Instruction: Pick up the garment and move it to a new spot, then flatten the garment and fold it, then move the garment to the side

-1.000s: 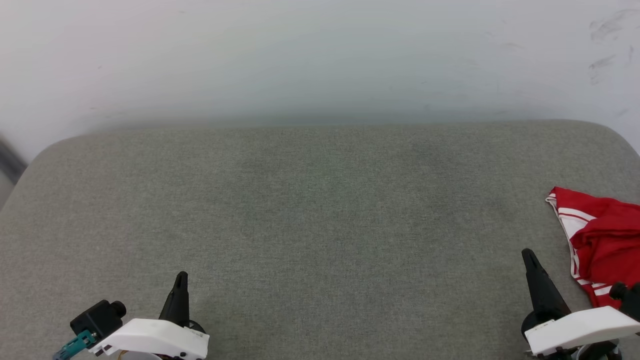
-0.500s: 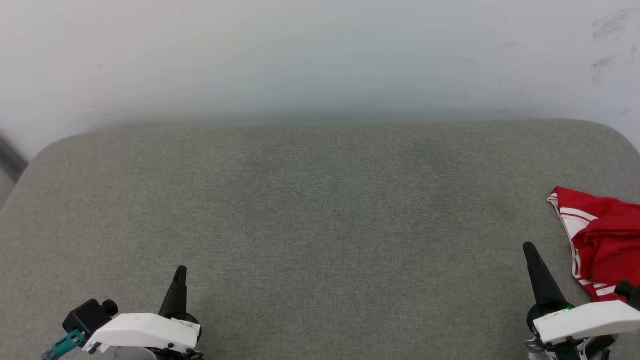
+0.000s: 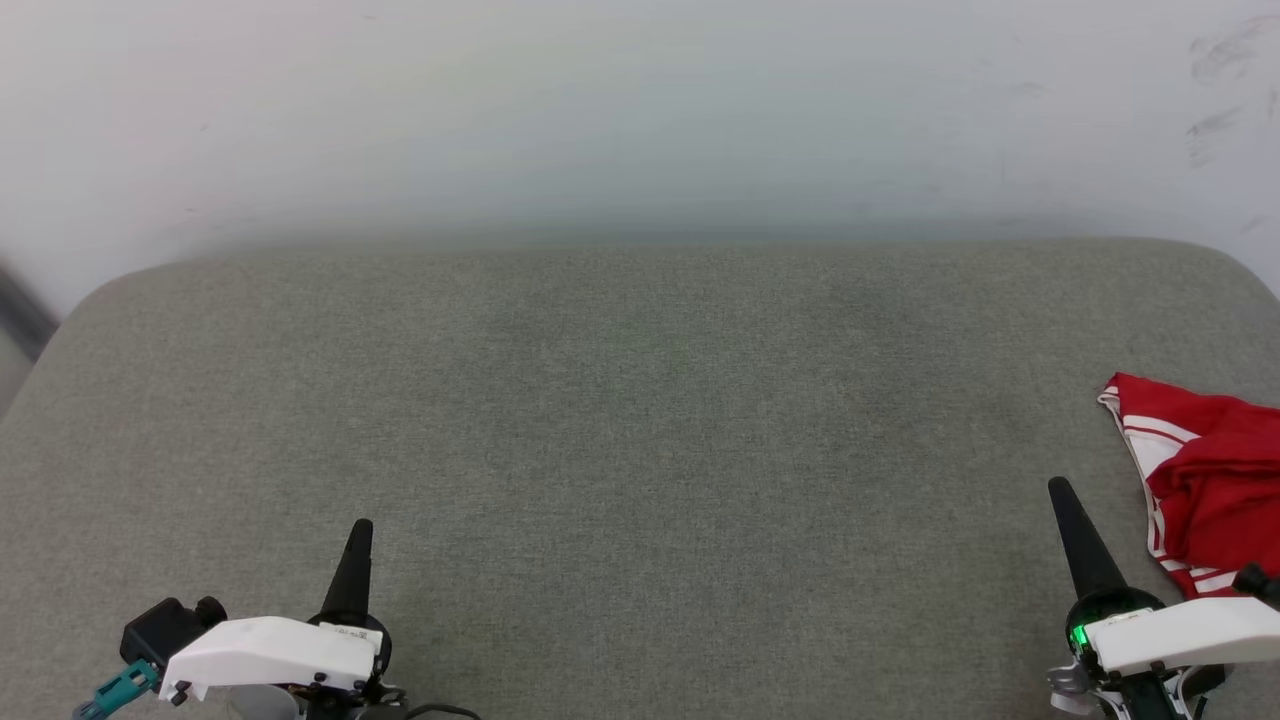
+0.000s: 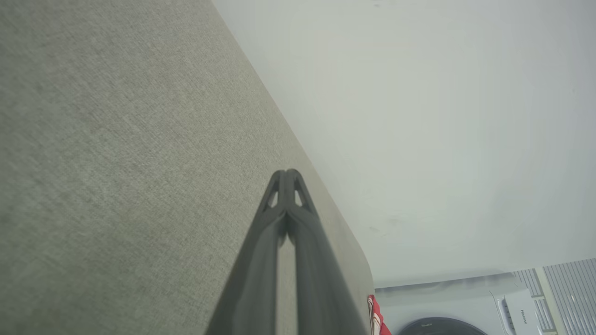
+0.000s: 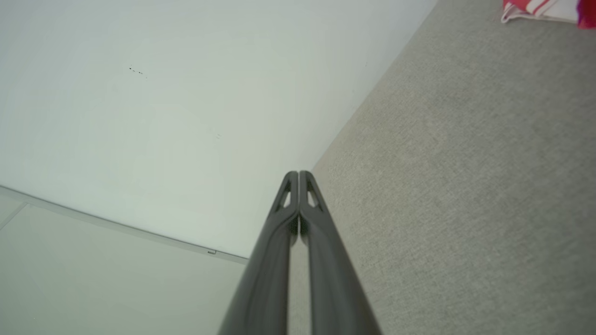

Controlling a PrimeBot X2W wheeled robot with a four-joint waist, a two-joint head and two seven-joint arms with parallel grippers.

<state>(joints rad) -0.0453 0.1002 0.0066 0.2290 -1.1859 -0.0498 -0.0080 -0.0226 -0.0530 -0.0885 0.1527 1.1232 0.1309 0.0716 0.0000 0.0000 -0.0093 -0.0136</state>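
Shifted slightly: left gripper (image 3: 360,527), right gripper (image 3: 1056,486), jaws clenched empty; garment (image 3: 1212,480) bunched (neither flat nor folded) at right edge of desk (image 3: 640,400).

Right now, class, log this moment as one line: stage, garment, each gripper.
stage: pick-up not started | garment: crumpled, right side of grey surface | left gripper: shut, empty | right gripper: shut, empty, apart from garment

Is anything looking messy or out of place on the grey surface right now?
The garment lies bunched up, not flat, at the far right of the surface, partly cut off in the head view. The wall behind has dark scuffs at upper right. Nothing else stands out.
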